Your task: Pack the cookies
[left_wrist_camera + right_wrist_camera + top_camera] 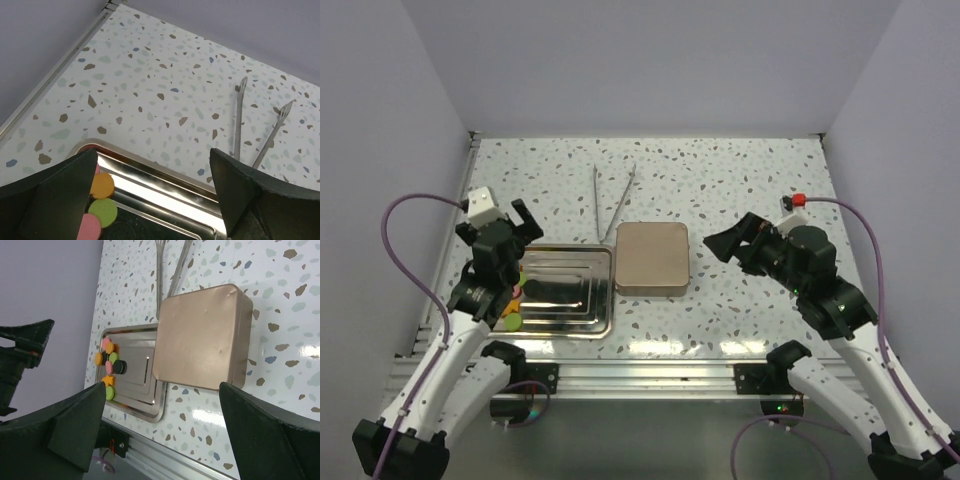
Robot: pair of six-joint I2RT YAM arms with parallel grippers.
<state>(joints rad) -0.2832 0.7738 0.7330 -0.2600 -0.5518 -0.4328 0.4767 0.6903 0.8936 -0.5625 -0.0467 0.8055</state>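
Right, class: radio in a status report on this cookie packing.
Both jaws open, empty. Small orange, pink, green flat cookies on shiny steel tray, unpacked. Copper-coloured square tin closed.

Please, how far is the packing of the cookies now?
Nothing looks packed yet: the cookies lie clustered at one end of the metal tray, and the tin beside it looks closed. In hand: nothing; the left gripper hangs open over the cookies, the right gripper is open, facing the tin. Left to do: open the tin, move every cookie in, close it. The tongs lie unused behind.
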